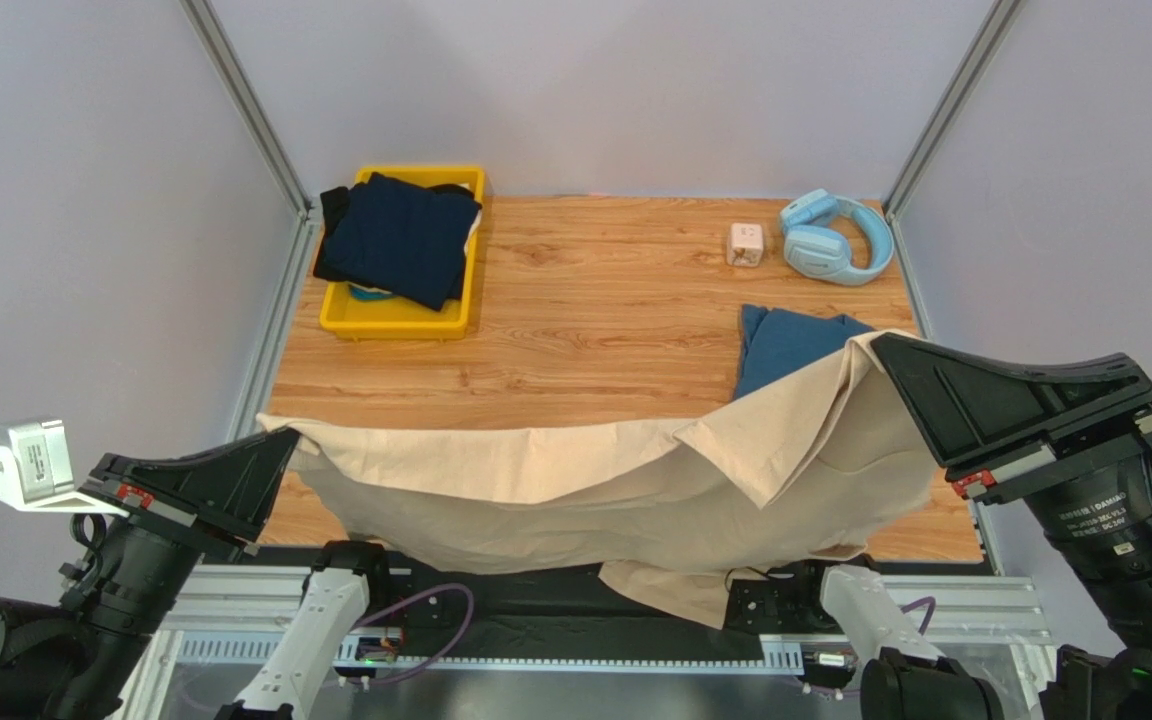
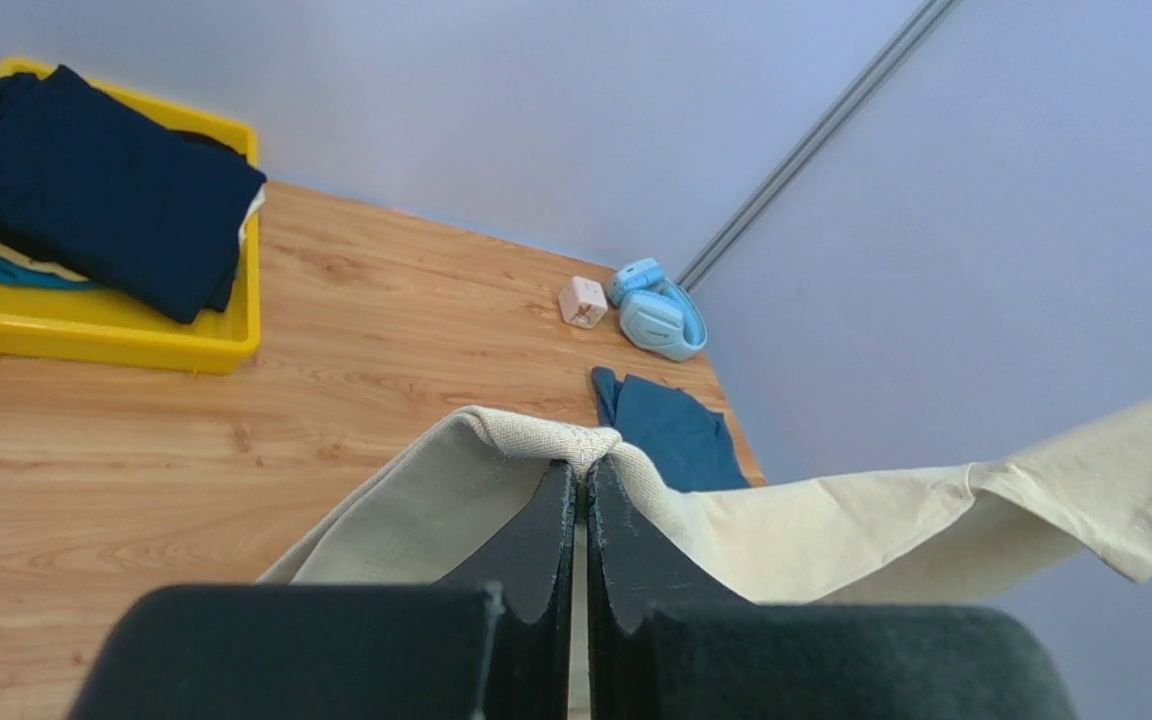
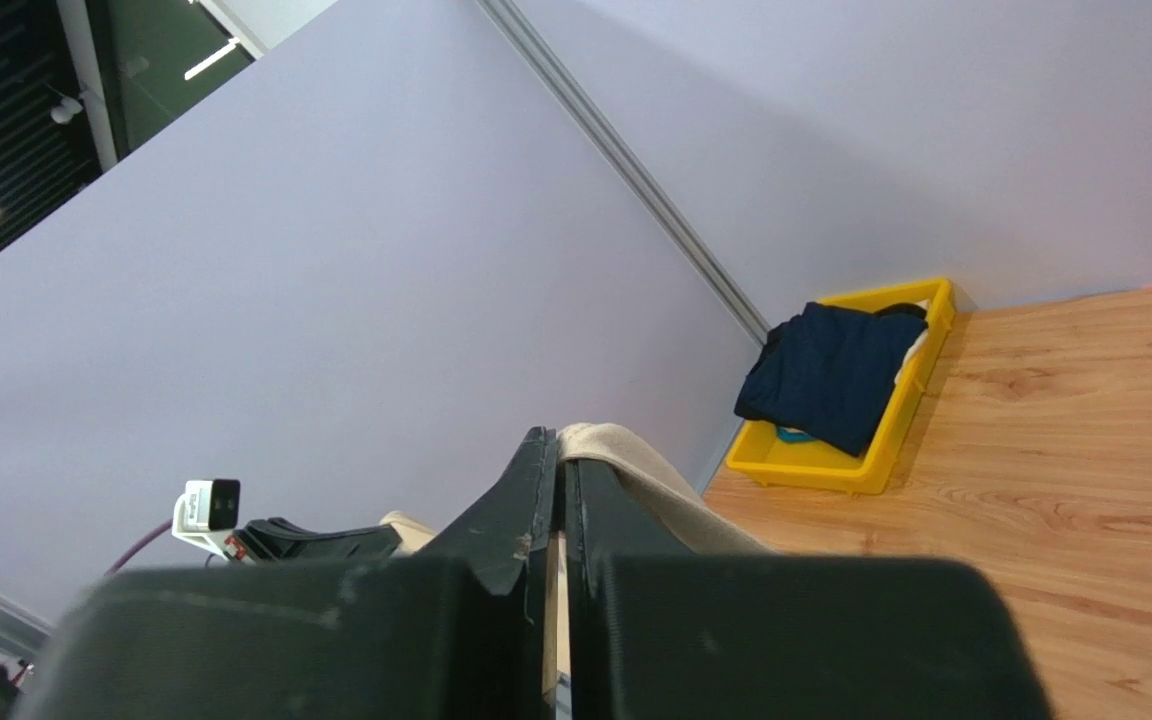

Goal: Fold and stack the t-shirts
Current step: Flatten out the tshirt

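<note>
A large beige t-shirt [image 1: 582, 480] hangs stretched between both grippers over the table's near edge, sagging in the middle. My left gripper [image 1: 291, 438] is shut on its left corner [image 2: 582, 450]. My right gripper [image 1: 883, 348] is shut on its right corner [image 3: 597, 443], held higher. A folded teal-blue t-shirt [image 1: 785, 342] lies flat on the table at the right, partly behind the beige cloth; it also shows in the left wrist view [image 2: 672, 431]. A dark navy t-shirt [image 1: 394, 237] lies folded on the yellow tray [image 1: 387, 318] at the back left.
Light-blue headphones [image 1: 835, 236] and a small white cube [image 1: 746, 243] sit at the back right corner. Under the navy shirt in the yellow tray [image 2: 102, 338] more cloth shows. Metal frame posts rise at both back corners.
</note>
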Action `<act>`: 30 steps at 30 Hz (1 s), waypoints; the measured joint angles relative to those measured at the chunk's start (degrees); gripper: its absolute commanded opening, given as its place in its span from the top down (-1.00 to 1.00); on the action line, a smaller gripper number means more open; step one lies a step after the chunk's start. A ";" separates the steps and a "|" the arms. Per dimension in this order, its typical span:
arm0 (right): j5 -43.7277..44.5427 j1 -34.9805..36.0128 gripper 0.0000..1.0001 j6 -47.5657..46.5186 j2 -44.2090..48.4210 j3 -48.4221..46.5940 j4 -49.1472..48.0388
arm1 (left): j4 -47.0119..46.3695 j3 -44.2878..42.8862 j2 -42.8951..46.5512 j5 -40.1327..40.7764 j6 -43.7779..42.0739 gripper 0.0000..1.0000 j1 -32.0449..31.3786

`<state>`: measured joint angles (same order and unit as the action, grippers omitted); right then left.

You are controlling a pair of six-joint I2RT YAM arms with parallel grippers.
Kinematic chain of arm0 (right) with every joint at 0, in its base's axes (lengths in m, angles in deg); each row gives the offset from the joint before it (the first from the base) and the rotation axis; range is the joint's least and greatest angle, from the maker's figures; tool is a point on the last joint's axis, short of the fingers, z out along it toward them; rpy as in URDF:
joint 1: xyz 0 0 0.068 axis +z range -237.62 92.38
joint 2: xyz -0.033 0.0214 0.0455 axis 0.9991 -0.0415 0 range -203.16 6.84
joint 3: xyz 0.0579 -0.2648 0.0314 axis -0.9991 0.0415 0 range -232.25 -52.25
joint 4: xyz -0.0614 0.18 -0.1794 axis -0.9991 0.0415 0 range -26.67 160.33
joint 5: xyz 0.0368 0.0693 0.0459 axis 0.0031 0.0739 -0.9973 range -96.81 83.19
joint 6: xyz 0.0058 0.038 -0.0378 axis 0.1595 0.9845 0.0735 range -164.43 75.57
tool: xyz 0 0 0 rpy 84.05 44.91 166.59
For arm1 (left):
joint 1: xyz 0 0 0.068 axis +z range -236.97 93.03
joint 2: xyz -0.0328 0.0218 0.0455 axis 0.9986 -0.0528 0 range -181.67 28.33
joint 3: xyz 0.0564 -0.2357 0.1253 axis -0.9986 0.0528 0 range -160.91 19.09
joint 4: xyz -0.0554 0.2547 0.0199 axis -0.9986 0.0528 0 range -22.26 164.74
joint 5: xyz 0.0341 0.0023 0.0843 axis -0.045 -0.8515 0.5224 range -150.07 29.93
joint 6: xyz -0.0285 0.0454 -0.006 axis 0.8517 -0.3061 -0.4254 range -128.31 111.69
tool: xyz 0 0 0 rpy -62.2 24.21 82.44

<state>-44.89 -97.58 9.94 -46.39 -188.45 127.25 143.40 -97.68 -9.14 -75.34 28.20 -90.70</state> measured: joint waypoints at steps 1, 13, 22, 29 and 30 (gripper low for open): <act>0.39 0.74 1.00 0.20 -0.04 -0.02 -0.13 | 0.22 -0.22 -0.02 -0.20 -0.09 1.00 0.00; 0.44 3.78 1.00 1.40 -9.68 -0.52 -5.05 | 0.13 4.35 0.63 2.43 0.11 1.00 0.00; 2.84 3.87 1.00 -5.90 -16.09 24.30 -6.03 | -4.63 35.26 -0.96 15.61 -3.96 1.00 -0.02; 8.96 4.48 1.00 -13.66 -21.40 40.61 -3.06 | -11.91 52.74 -5.75 22.84 -6.08 1.00 -1.20; 9.57 4.59 1.00 -14.56 -22.12 42.03 -2.86 | -12.87 54.40 -6.60 23.50 -6.36 1.00 -1.20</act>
<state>-35.32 -92.99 -4.62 -68.51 -146.42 124.39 130.53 -43.28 -15.74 -51.84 21.84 -91.90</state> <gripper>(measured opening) 0.010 0.007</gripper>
